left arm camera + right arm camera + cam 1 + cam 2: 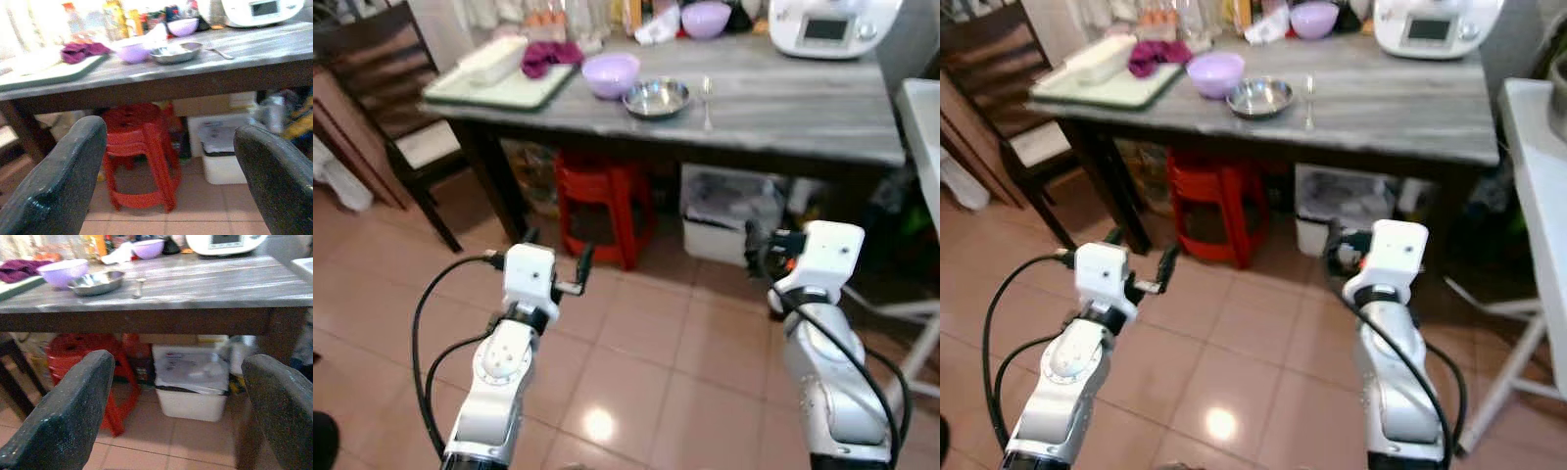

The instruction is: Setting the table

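Your tableware sits far ahead of both hands, up on the grey tabletop [783, 108], while the hands hang over the tiled floor, well short of its near edge. The left hand [556, 262] is spread wide and empty; the right hand [176, 396] is spread wide and empty too. The steel bowl [656, 97] lies roughly between the two arms, touching the lilac bowl [611, 73] on its left. The spoon [706, 98] lies just right of the steel bowl, its long axis running near to far, so your right hand looks the nearer one for it. Both bowls appear empty. The green tray [499, 86] at far left carries a white box [492, 59] and a purple cloth [548, 54].
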You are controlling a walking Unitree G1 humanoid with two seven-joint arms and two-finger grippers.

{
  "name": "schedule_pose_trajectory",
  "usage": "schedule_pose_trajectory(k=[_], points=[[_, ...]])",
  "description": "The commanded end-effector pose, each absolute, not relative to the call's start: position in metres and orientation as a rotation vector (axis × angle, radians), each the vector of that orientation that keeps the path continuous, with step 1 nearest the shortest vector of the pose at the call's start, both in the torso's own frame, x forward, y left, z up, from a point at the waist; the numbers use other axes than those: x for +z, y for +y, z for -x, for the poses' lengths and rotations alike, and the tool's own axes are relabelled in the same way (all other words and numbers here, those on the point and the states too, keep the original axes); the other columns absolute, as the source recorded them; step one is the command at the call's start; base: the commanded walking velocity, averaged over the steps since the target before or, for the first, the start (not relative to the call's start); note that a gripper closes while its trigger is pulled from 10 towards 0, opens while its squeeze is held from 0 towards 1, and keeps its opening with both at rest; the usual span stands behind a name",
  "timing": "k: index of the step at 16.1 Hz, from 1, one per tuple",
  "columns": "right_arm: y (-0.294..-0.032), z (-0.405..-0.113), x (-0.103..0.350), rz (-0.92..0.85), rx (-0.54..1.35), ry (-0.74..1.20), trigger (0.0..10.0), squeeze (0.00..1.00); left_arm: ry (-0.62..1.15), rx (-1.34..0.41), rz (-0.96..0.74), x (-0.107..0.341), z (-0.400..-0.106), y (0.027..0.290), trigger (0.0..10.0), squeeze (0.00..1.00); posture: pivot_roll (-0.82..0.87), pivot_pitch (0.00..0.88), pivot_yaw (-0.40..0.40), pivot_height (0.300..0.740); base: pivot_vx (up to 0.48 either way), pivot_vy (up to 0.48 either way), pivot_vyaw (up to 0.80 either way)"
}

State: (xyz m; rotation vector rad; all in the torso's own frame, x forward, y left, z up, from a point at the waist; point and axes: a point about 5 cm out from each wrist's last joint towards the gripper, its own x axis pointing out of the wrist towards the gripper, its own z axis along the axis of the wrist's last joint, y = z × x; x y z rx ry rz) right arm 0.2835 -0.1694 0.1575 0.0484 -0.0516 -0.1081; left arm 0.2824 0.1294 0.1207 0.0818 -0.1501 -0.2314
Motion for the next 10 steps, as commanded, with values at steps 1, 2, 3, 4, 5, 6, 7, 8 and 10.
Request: schedule_pose_trajectory(k=[1,2,3,4,5,6,7,8,10], points=[[-0.1663,-0.2847,0.1578,-0.055,-0.1,-0.047,10.0,0.0,-0.157,-0.232,-0.089,0.1232,-0.2843,0.1347,10.0,0.0,-0.2,0.125,0.068,0.74,0.0,0.0,-0.8],[-0.1655,-0.2847,0.1572,-0.056,-0.098,-0.045,10.0,0.0,-0.155,-0.234,-0.082,0.1234,-0.2846,0.1357,10.0,0.0,-0.2,0.125,0.068,0.74,0.0,-0.289,-0.8],[-0.1651,-0.2848,0.1571,-0.057,-0.096,-0.045,10.0,0.0,-0.155,-0.236,-0.079,0.1236,-0.2846,0.1356,10.0,0.0,-0.2,0.125,0.068,0.74,0.0,-0.319,-0.8],[-0.165,-0.2849,0.1572,-0.058,-0.096,-0.047,10.0,0.0,-0.155,-0.239,-0.076,0.1238,-0.2846,0.1351,10.0,0.0,-0.2,0.125,0.068,0.74,0.0,-0.382,-0.8],[-0.1649,-0.2848,0.1573,-0.06,-0.095,-0.049,10.0,0.0,-0.156,-0.245,-0.067,0.1243,-0.2844,0.1338,10.0,0.0,-0.2,0.125,0.068,0.74,0.0,-0.386,0.0],[-0.1648,-0.2848,0.1578,-0.061,-0.094,-0.051,10.0,0.0,-0.156,-0.247,-0.065,0.1245,-0.2843,0.1334,10.0,0.0,-0.2,0.125,0.068,0.74,0.0,-0.382,0.0],[-0.1649,-0.2854,0.1595,-0.062,-0.094,-0.06,10.0,0.0,-0.157,-0.249,-0.062,0.1247,-0.2842,0.1329,10.0,0.0,-0.2,0.126,0.068,0.74,0.0,-0.39,0.0],[-0.1653,-0.2855,0.16,-0.062,-0.094,-0.063,10.0,0.0,-0.157,-0.25,-0.061,0.1245,-0.284,0.1326,10.0,0.0,-0.2,0.126,0.068,0.74,0.0,-0.394,0.0],[-0.1654,-0.2851,0.1599,-0.064,-0.094,-0.062,10.0,0.0,-0.153,-0.255,-0.057,0.1235,-0.283,0.132,10.0,0.0,-0.2,0.128,0.066,0.74,0.0,-0.401,0.0]])
